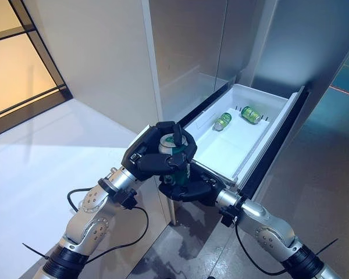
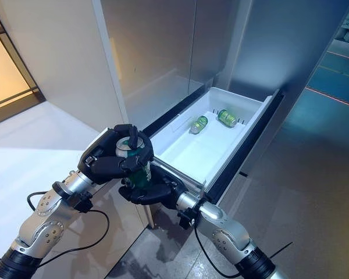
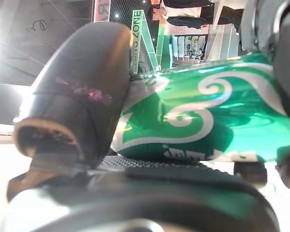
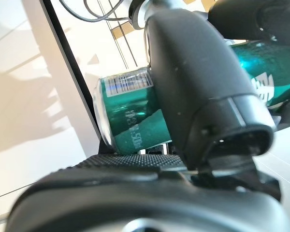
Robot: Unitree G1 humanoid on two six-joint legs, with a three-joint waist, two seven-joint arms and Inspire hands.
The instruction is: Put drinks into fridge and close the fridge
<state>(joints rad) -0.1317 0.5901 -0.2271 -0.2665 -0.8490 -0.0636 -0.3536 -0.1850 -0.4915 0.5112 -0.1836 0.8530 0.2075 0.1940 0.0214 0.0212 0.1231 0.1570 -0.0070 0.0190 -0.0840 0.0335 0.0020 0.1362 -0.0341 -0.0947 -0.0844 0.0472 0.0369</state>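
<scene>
A green can (image 1: 170, 143) stands upright between my two hands, just off the near corner of the open white fridge drawer (image 1: 221, 152). My left hand (image 1: 151, 160) is curled round its upper part from above, and its thumb (image 3: 82, 92) presses on the can's side (image 3: 208, 121). My right hand (image 1: 189, 189) is curled round the lower part from beneath, with its thumb (image 4: 203, 77) across the can (image 4: 128, 113). Two more green cans (image 1: 223, 121) (image 1: 251, 114) lie on their sides at the far end of the drawer.
The drawer sticks out of the steel fridge body (image 1: 186, 52), and its dark front panel (image 1: 279, 136) is on the right. A white wall (image 1: 99, 58) and a window (image 1: 17, 64) are on the left. Grey floor (image 1: 320, 174) lies to the right.
</scene>
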